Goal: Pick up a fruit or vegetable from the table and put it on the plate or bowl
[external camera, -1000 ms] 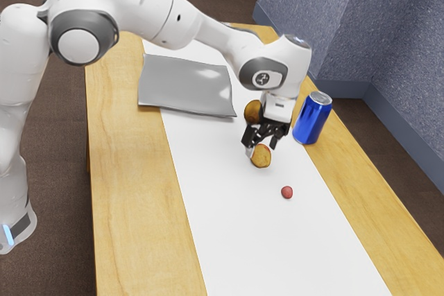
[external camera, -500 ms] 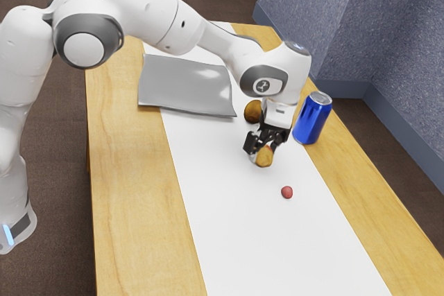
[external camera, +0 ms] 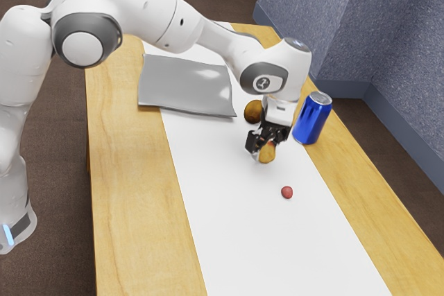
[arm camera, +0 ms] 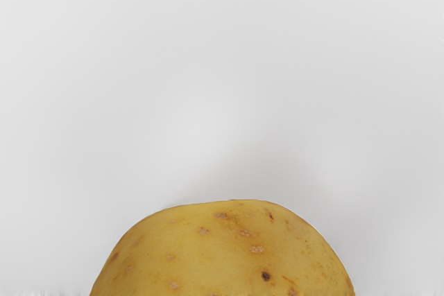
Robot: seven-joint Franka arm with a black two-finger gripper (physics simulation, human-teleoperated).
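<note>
A yellow-brown potato (external camera: pixel 268 153) sits low over the white runner (external camera: pixel 236 199), and my black gripper (external camera: pixel 263 148) is shut on it from above. In the wrist view the same potato (arm camera: pixel 222 251) bulges up just under my hand, with bare white runner (arm camera: pixel 222 67) beyond it. A second potato (external camera: pixel 252 109) lies right behind my hand, partly hidden by the wrist. A small red fruit (external camera: pixel 286 191) rests on the runner, toward the exterior view's lower right of the gripper. The grey square plate (external camera: pixel 185 86) lies flat at the far end of the runner.
A blue can (external camera: pixel 311 117) stands upright close to the gripper, on the exterior view's right. The wooden table (external camera: pixel 125 192) runs along both sides of the runner. A blue-grey wall (external camera: pixel 361 19) rises behind the can.
My hand came down over the potato and the fingers drew in onto it. The potato has shifted slightly toward the exterior view's upper right.
</note>
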